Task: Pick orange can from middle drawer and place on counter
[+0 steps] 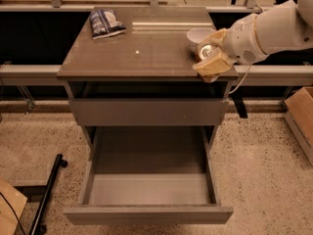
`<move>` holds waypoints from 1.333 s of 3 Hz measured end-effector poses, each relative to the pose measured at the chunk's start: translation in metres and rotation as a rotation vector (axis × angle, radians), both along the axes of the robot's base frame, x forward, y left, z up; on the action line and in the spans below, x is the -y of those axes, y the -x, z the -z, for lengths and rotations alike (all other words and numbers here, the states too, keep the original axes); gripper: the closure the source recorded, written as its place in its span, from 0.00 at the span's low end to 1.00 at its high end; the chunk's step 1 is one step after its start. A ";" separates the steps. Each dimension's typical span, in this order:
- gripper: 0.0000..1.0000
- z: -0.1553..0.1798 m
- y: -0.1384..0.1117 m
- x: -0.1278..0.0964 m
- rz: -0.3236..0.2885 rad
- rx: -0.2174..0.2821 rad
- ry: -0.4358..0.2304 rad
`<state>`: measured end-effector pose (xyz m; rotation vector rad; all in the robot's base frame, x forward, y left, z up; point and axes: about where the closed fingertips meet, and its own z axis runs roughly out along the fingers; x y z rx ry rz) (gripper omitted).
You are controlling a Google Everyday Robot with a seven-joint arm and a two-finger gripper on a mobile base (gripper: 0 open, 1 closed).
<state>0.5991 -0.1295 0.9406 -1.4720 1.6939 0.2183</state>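
Orange can [206,52] was pinched between the jaws of the gripper [211,58], over the front right corner of the counter surface [146,50]. Its silver top faced the camera and the cabinet's front. Its long axis therefore lay well off vertical, running from that top back toward the wrist. Only the top and a narrow band of the body were visible, the rest being covered by the jaws. Whether the can touched the counter surface could not be determined.

The jaws were tan-coloured and closed on the can from above and below. The lower one overlapped the front right edge of the slab.

The white arm [274,26] entered from the right edge of the view and sloped slightly down toward the left. The wrist sat just outside the cabinet's right side, above counter height.

A white bowl [196,33] stood on the counter surface just behind the gripper, partly hidden by it. A blue-and-white snack bag [105,22] lay at the rear left, well apart from the can.

Below the slab, the top drawer [149,111] was closed. The middle drawer [149,189] was pulled fully out, with its grey floor bare.

A cardboard box [301,116] stood on the speckled floor [259,180] to the right.
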 end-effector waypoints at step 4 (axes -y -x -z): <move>1.00 -0.021 -0.106 -0.041 -0.032 0.049 -0.199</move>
